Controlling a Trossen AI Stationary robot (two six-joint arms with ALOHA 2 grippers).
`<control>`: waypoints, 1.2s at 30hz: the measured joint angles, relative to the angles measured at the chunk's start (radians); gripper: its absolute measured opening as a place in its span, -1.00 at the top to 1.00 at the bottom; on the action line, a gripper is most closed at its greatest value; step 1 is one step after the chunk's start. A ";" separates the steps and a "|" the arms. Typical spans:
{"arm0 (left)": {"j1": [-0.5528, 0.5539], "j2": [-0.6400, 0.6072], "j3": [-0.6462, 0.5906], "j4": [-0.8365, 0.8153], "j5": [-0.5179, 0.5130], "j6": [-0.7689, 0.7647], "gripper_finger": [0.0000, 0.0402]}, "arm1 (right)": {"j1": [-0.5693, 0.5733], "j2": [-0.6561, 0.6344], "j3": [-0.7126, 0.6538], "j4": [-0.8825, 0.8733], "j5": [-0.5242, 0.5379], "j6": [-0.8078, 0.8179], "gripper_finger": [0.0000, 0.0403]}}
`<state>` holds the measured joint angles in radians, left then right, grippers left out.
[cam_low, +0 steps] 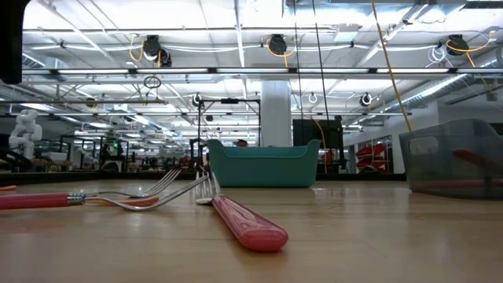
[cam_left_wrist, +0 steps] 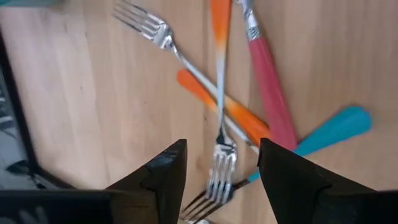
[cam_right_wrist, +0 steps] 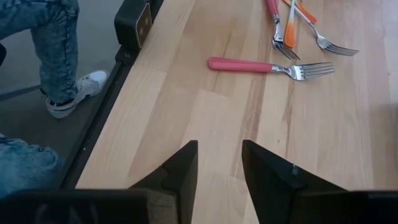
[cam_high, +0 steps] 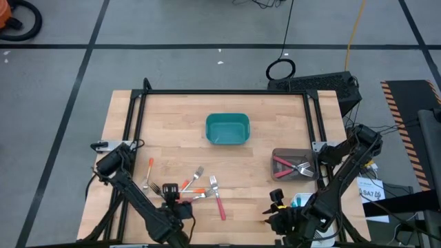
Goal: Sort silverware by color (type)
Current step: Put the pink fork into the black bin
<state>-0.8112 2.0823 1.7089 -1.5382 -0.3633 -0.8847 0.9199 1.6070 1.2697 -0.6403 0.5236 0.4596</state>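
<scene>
Forks lie in two groups. A loose cluster (cam_high: pixel 196 189) sits on the bare counter (cam_high: pixel 172 131) toward its front edge, left of centre. Exact count in the cluster is hard to tell from above; roughly six or seven forks, overlapping.

One orange-handled fork (cam_high: pixel 148 173) lies apart at the cluster's left. One red-handled fork (cam_high: pixel 218 198) lies at the cluster's right, tines pointing away from the front edge.

The left wrist view shows the crossing heap: one orange handle (cam_left_wrist: pixel 230 109), one red handle (cam_left_wrist: pixel 270 93), one teal handle (cam_left_wrist: pixel 336 127), and a fork with an orange-to-white handle (cam_left_wrist: pixel 220 56). All have silver tines and slim plastic handles.

A grey bin (cam_high: pixel 294 165) at the counter's right holds about two red-handled forks. A teal bin (cam_high: pixel 227 129) stands at centre, farther back; it looks empty.

Left hand (cam_left_wrist: pixel 221 180) hovers directly over the heap, fingers partly apart, straddling one fork's tines, holding nothing.

Right hand (cam_right_wrist: pixel 219 177) hangs over bare wood near the front edge, right of the cluster, fingers partly apart, nothing between them.

A person's jeans and white shoe (cam_right_wrist: pixel 78 90) show beside the counter.
</scene>
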 joint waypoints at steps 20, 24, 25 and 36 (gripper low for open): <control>0.163 -0.001 -0.005 0.608 -0.207 0.298 0.38 | -0.015 0.000 0.000 0.001 0.031 -0.057 0.41; 0.178 -0.001 -0.005 0.634 -0.221 0.330 0.28 | -0.016 0.000 0.000 0.001 0.026 -0.046 0.41; 0.180 -0.001 -0.005 0.635 -0.223 0.335 0.23 | -0.016 0.000 0.000 0.001 0.026 -0.046 0.41; 0.196 -0.001 -0.005 0.691 -0.239 0.438 -0.21 | -0.015 0.000 0.000 0.000 0.025 -0.038 0.41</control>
<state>-0.6147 2.0811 1.7035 -0.8471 -0.6025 -0.4467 0.9047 1.6070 1.2697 -0.6399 0.5485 0.4221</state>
